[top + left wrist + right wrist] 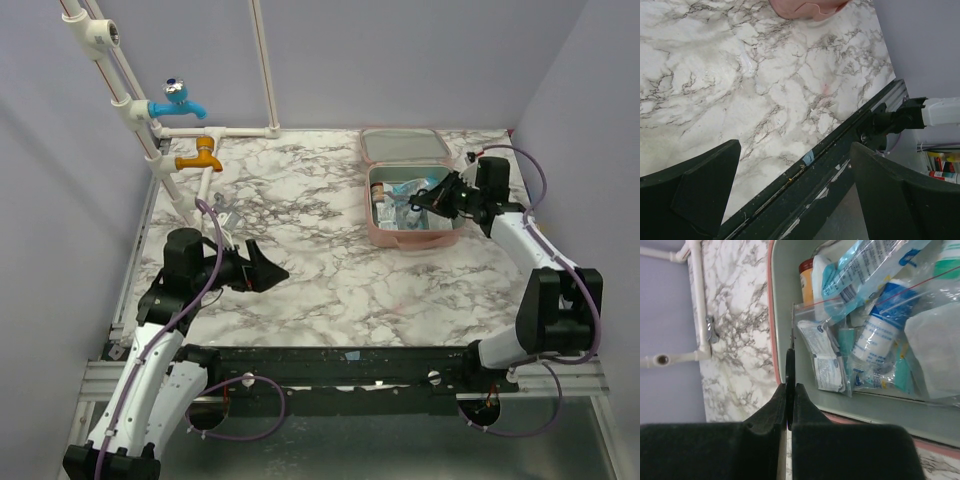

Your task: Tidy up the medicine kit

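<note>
— Medicine kit [404,146], from above?
— Open at the far right of the marble table [300,200]. Soft pink shell, grey lining. Right gripper [428,200] sits over it.
— Left wrist?
— Left gripper [275,270] is spread wide, empty, above marble.
— Right wrist?
— Jaws are closed on a pair of scissors above a crinkly clear bag [840,340]. The film looks slippery, so I'd press the packets flat below the rim.

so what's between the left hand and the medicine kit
Only bare marble tabletop lies between the left hand and the pink medicine kit, as the top view and the left wrist view both show.
</note>
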{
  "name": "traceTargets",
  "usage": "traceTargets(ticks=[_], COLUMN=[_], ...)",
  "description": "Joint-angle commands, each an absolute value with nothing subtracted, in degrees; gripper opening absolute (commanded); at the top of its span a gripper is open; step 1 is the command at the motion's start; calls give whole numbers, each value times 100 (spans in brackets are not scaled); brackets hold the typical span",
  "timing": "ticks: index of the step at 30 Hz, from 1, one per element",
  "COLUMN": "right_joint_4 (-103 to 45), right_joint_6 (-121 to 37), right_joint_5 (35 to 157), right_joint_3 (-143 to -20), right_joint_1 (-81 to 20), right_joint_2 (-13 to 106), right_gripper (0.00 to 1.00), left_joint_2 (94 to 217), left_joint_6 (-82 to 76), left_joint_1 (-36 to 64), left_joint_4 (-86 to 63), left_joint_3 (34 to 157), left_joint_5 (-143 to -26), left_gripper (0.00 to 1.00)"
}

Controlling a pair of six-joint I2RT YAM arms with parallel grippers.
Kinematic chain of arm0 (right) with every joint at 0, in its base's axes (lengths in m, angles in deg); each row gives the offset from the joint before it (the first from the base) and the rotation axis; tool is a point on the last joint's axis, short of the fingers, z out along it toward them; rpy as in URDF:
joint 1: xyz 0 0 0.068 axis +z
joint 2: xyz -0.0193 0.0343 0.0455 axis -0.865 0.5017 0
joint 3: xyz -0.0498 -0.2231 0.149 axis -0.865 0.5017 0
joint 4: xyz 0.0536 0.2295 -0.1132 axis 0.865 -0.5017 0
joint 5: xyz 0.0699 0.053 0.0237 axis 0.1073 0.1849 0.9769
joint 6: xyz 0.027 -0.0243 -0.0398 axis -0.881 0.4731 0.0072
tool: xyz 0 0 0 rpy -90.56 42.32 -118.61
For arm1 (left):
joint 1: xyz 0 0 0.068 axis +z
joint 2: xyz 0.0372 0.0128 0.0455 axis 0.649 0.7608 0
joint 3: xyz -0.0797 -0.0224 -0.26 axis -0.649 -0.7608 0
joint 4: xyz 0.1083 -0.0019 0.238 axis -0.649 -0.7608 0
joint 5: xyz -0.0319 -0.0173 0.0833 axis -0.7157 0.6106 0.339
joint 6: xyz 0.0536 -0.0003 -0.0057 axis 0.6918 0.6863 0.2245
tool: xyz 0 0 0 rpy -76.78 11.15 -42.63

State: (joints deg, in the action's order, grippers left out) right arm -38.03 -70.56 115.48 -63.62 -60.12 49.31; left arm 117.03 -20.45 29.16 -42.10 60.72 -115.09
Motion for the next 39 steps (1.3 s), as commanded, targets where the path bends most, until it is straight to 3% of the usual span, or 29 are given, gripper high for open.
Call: traceTargets(ticks=[1, 17, 27, 31, 39], right_joint_4=[-3293, -3616, -4255, -4519, -4902], right_joint_6=[-7136, -6848, -6757, -6738, -6675], right_joint_5=[12835, 12461, 11434, 10910, 10192], right_joint_3=[-6233, -6404, -6608, -6732, -7184], right_joint_1=[-6161, -6537, -6569, -6569, -6565], right_joint_2=[5300, 5882, 5661, 5391, 4872], right_gripper=[1, 2, 43, 50, 52], left_joint_2=[11612, 11451, 11410, 11411, 11439], left_joint_6=[-1956, -1965, -1974, -1975, -1983], left_joint_1=[2930, 2900, 2878, 2869, 2869], left_joint_4=[-4081, -4075, -4067, -4072, -4055], left_joint_3=[5946, 5863, 5844, 5842, 5841], left_joint_5=[-11797, -11821, -11826, -11828, -11859], left_gripper=[94, 94, 94, 94, 95])
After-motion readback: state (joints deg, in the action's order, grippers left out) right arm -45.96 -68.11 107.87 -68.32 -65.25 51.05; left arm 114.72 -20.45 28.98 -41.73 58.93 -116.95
